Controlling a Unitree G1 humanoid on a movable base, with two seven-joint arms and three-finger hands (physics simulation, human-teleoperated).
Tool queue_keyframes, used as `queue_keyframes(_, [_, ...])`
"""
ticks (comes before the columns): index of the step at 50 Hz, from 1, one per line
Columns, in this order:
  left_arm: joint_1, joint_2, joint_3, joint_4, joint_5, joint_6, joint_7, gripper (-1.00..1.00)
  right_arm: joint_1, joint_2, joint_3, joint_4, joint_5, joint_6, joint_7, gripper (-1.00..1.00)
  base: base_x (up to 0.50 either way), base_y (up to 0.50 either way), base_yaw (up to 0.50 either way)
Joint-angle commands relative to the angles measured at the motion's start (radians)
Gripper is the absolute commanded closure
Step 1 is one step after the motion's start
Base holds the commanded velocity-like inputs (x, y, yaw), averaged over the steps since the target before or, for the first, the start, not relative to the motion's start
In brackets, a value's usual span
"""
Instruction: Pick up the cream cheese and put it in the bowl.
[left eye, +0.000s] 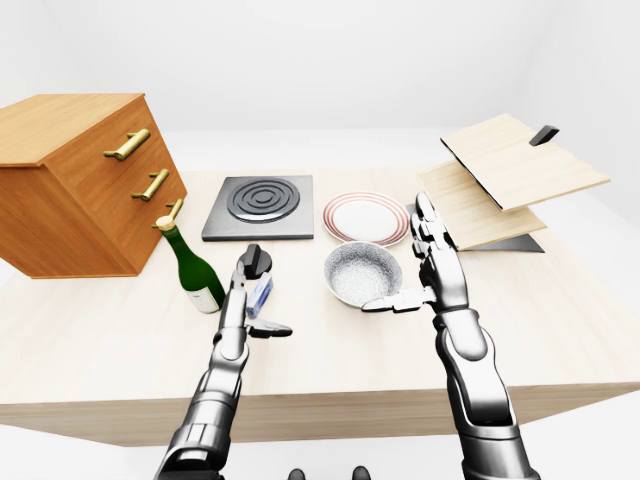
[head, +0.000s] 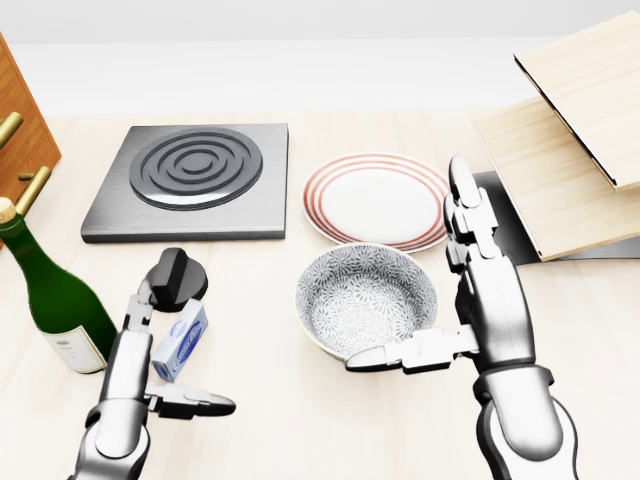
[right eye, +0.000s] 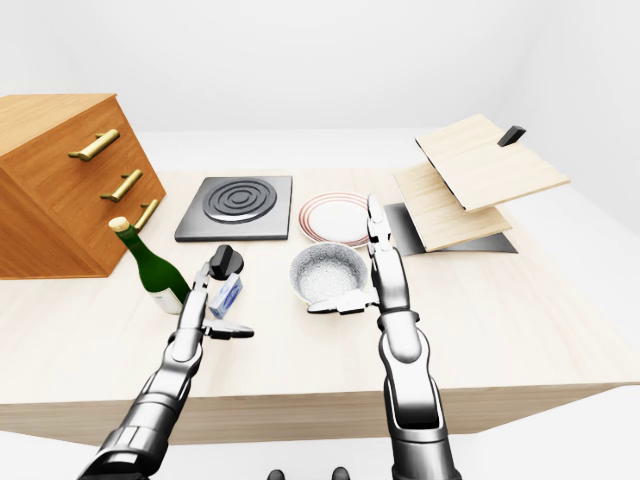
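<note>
A: where's the cream cheese (head: 181, 341) right now?

B: flat on the table (head: 330, 430), near its bottom edge in the head view, between the wine bottle (head: 55, 298) and the patterned bowl (head: 366, 300). Left hand (head: 150, 375) sits spread open around it, not gripping. Right hand (head: 470, 300) also open, thumb by the bowl's rim.

The head view is looking steeply down at close range, framing the table (head: 300, 420) from the hotplate (head: 195, 180) to the bowl (head: 365, 300). The left-eye and right-eye views are looking from farther off at a shallower angle, taking in the whole tabletop and the wooden drawer cabinet (left eye: 80, 180). All three are sharing the hotplate, the striped plate (right eye: 330, 215) and the bowl.
</note>
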Motion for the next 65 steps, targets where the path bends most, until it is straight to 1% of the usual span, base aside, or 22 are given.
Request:
queue_keyframes(1, [-0.019, -0.012, -0.008, 0.005, -0.055, 0.000, -0.016, -1.00, -0.011, -0.002, 0.000, -0.023, 0.005, 0.000, -0.001, -1.00, 0.00, 0.00, 0.00])
queue_keyframes(6, [-0.013, -0.014, -0.010, -0.008, -0.054, 0.000, -0.016, -1.00, -0.012, -0.002, -0.002, -0.016, 0.005, 0.000, -0.001, -1.00, 0.00, 0.00, 0.00])
queue_keyframes(7, [-0.015, -0.013, -0.011, -0.002, -0.052, 0.000, -0.016, -0.98, -0.013, -0.002, -0.002, -0.014, 0.006, 0.000, -0.001, -1.00, 0.00, 0.00, 0.00])
queue_keyframes(8, [-0.016, -0.013, -0.010, 0.001, -0.054, 0.000, -0.017, -0.91, -0.013, -0.002, -0.002, -0.014, 0.006, 0.000, 0.000, -1.00, 0.00, 0.00, 0.00])
queue_keyframes(13, [-0.015, -0.013, -0.008, -0.003, -0.056, 0.000, -0.016, -0.88, -0.010, -0.001, 0.000, -0.030, 0.007, 0.000, 0.002, -1.00, 0.00, 0.00, 0.00])
queue_keyframes(17, [-0.013, -0.014, -0.010, -0.009, -0.055, 0.000, -0.017, -0.82, -0.011, -0.002, -0.003, -0.028, 0.009, 0.000, 0.003, -1.00, 0.00, 0.00, 0.00])
queue_keyframes(19, [-0.014, -0.014, -0.009, -0.005, -0.055, 0.000, -0.017, -0.76, -0.010, -0.002, -0.002, -0.028, 0.009, 0.000, 0.002, -1.00, 0.00, 0.00, 0.00])
queue_keyframes(20, [-0.014, -0.014, -0.009, -0.005, -0.057, 0.000, -0.019, -0.67, -0.011, -0.002, -0.002, -0.025, 0.009, 0.000, 0.002, -1.00, 0.00, 0.00, 0.00])
queue_keyframes(22, [-0.013, -0.013, -0.009, -0.008, -0.055, 0.000, -0.018, -0.43, -0.011, -0.002, -0.002, -0.023, 0.008, 0.000, 0.002, -1.00, 0.00, 0.00, 0.00])
queue_keyframes(25, [-0.011, -0.013, -0.008, -0.015, -0.057, 0.000, -0.019, -0.53, -0.010, -0.002, -0.001, -0.027, 0.007, 0.000, 0.001, -1.00, 0.00, 0.00, 0.00])
queue_keyframes(30, [-0.007, -0.013, -0.008, -0.022, -0.054, 0.000, -0.014, -0.56, -0.007, 0.000, 0.002, -0.038, 0.005, 0.000, 0.003, -1.00, 0.00, 0.00, 0.00])
queue_keyframes(33, [0.000, -0.013, -0.009, -0.038, -0.048, 0.000, -0.012, -0.55, -0.007, 0.001, 0.003, -0.039, 0.008, 0.000, 0.005, -1.00, 0.00, 0.00, 0.00])
queue_keyframes(42, [-0.012, -0.009, -0.004, -0.010, -0.049, 0.000, 0.000, -0.55, -0.005, 0.001, 0.005, -0.047, 0.008, 0.000, 0.007, -1.00, 0.00, 0.00, 0.00])
queue_keyframes(45, [-0.026, -0.005, -0.002, 0.021, -0.046, 0.000, 0.018, -0.57, -0.006, 0.001, 0.005, -0.047, 0.008, 0.000, 0.008, -1.00, 0.00, 0.00, 0.00])
queue_keyframes(46, [-0.031, -0.002, -0.003, 0.031, -0.034, 0.000, 0.039, -0.60, -0.005, 0.002, 0.006, -0.050, 0.008, 0.000, 0.007, -1.00, 0.00, 0.00, 0.00])
queue_keyframes(48, [-0.037, 0.000, -0.001, 0.042, -0.033, 0.000, 0.051, -0.65, -0.004, 0.002, 0.006, -0.053, 0.008, 0.000, 0.008, -1.00, 0.00, 0.00, 0.00])
queue_keyframes(50, [-0.041, 0.003, 0.001, 0.047, -0.017, 0.000, 0.091, -0.44, -0.004, 0.002, 0.006, -0.056, 0.009, 0.000, 0.008, -1.00, 0.00, 0.00, 0.00])
queue_keyframes(51, [-0.048, 0.005, 0.005, 0.060, -0.020, 0.000, 0.100, -0.04, -0.004, 0.003, 0.006, -0.057, 0.011, 0.000, 0.010, -1.00, 0.00, 0.00, 0.00])
queue_keyframes(52, [-0.053, 0.007, 0.003, 0.074, -0.021, 0.000, 0.098, 1.00, -0.004, 0.002, 0.006, -0.053, 0.012, 0.000, 0.010, -1.00, 0.00, 0.00, 0.00])
queue_keyframes(53, [-0.062, 0.009, 0.008, 0.102, -0.019, 0.000, 0.124, 1.00, -0.003, 0.003, 0.007, -0.057, 0.012, 0.000, 0.010, -1.00, 0.00, 0.00, 0.00])
queue_keyframes(57, [-0.081, 0.015, 0.006, 0.151, -0.030, 0.000, 0.125, 1.00, 0.001, 0.004, 0.009, -0.077, 0.015, 0.000, 0.012, -1.00, 0.00, 0.00, 0.00])
queue_keyframes(65, [-0.052, 0.007, -0.004, 0.079, -0.021, 0.000, 0.115, 1.00, 0.001, 0.005, 0.010, -0.076, 0.018, 0.000, 0.014, -1.00, 0.00, 0.00, 0.00])
